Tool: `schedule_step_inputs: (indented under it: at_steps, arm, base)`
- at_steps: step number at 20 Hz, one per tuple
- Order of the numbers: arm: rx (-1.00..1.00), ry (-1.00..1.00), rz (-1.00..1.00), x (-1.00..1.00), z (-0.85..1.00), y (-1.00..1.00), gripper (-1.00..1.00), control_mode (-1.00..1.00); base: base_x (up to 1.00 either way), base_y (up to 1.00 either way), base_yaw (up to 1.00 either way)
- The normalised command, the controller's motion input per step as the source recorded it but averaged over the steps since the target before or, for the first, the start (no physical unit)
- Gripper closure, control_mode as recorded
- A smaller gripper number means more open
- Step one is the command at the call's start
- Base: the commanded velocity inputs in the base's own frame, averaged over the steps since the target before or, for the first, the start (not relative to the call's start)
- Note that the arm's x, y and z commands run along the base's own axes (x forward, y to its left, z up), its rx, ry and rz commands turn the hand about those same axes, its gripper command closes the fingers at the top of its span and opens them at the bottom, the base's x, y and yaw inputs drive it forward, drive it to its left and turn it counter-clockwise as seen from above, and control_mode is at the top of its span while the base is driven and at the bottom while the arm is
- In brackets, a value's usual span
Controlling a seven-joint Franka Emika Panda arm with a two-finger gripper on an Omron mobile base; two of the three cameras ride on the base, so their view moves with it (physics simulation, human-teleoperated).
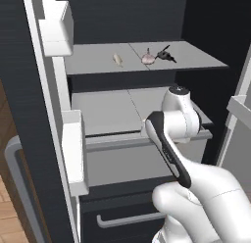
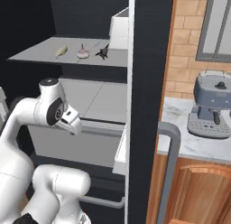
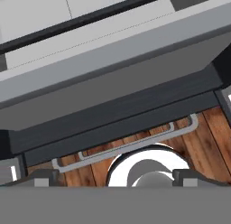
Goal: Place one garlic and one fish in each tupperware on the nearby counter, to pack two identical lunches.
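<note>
Garlic (image 1: pixel 147 58) and fish (image 1: pixel 117 59) lie close on the fridge shelf (image 1: pixel 98 60); your tool (image 3: pixel 115 178) is wide open, empty. Reaching up, you could clip the shelf edge or knock one away.

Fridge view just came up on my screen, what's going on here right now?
The arm faces the open fridge, and its gripper has its jaws open and empty, pointing down at the drawer handle and the floor. On the upper shelf lie one fish, one garlic and a dark object. Nothing is picked up yet.
</note>
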Motion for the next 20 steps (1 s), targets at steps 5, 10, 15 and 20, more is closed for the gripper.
schedule_step_inputs:
  at_steps: [5,10,15,20]
  arm:
    - [-0.06,-0.09,0.00,0.50,0.28,-0.25,-1.00,-1.00]
    - [-0.32,-0.37,0.22,0.11,0.99,-0.08,-1.00,-1.00]
    - [-0.31,-0.25,0.27,0.04,1.00,-0.05,-1.00,-1.00]
    - [-0.13,-0.11,0.28,0.13,1.00,-0.09,-1.00,-1.00]
  base:
    - [0.36,-0.05,0.00]
    - [0.00,0.00,0.00]
    - [0.00,0.00,0.00]
    - [0.00,0.00,0.00]
